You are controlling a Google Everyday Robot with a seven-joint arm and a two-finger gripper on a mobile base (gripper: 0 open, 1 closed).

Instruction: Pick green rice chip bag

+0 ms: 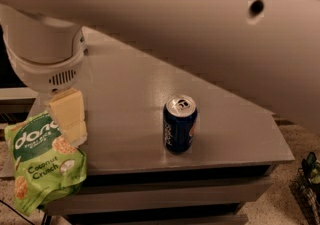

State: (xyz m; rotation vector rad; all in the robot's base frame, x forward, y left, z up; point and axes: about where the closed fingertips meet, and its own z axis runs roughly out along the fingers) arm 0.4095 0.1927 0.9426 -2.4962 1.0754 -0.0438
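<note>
Green and crinkly, the light-green rice chip bag (42,166) with dark "Coconut Crunch" lettering lies at the front-left corner of the grey table (225,134), drooping over the edge. Right over the bag's upper right corner hangs the pale cream gripper (67,119), under the round white wrist housing (47,64). Spread or pressed together? Cannot tell, and contact with the bag is unclear too. Well apart to the right, a dark-blue soda can (179,124) stands upright. The broad white arm (175,24) sweeps across the top.
</note>
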